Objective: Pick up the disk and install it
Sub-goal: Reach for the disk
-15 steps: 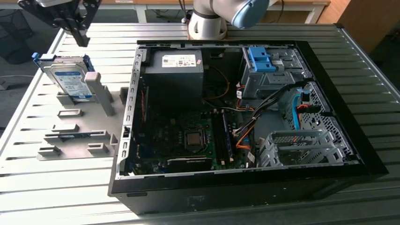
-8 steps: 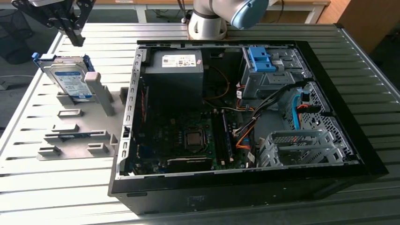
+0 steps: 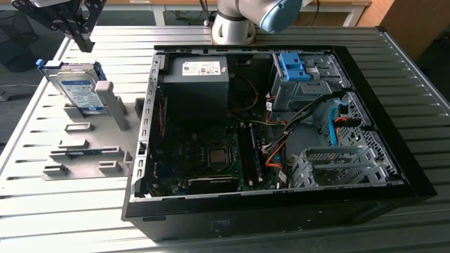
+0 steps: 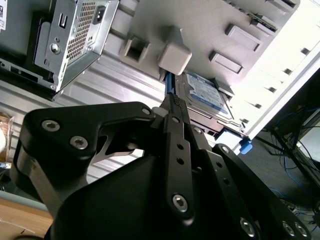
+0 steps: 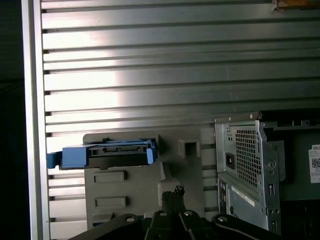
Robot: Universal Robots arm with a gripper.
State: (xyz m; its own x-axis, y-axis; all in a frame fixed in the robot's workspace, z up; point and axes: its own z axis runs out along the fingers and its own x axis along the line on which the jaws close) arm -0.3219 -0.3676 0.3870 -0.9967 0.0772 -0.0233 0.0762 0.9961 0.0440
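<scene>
Beside the disk, a grey post.

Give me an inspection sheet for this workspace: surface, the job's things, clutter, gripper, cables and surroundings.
Surface: slatted metal table, carrying a grey holder and an open computer case.
Job's things: disk standing on edge in the holder, at the exterior view's left, outside the case; not installed.
Clutter: an orange-brown, plastic-wrapped item on the table, near its edge.
Gripper: gripper just above the disk, shut, holding nothing.
Cables: orange and black leads and a blue cable inside the case.
Surroundings: arm's base at the table's far edge; wooden furniture behind.
</scene>
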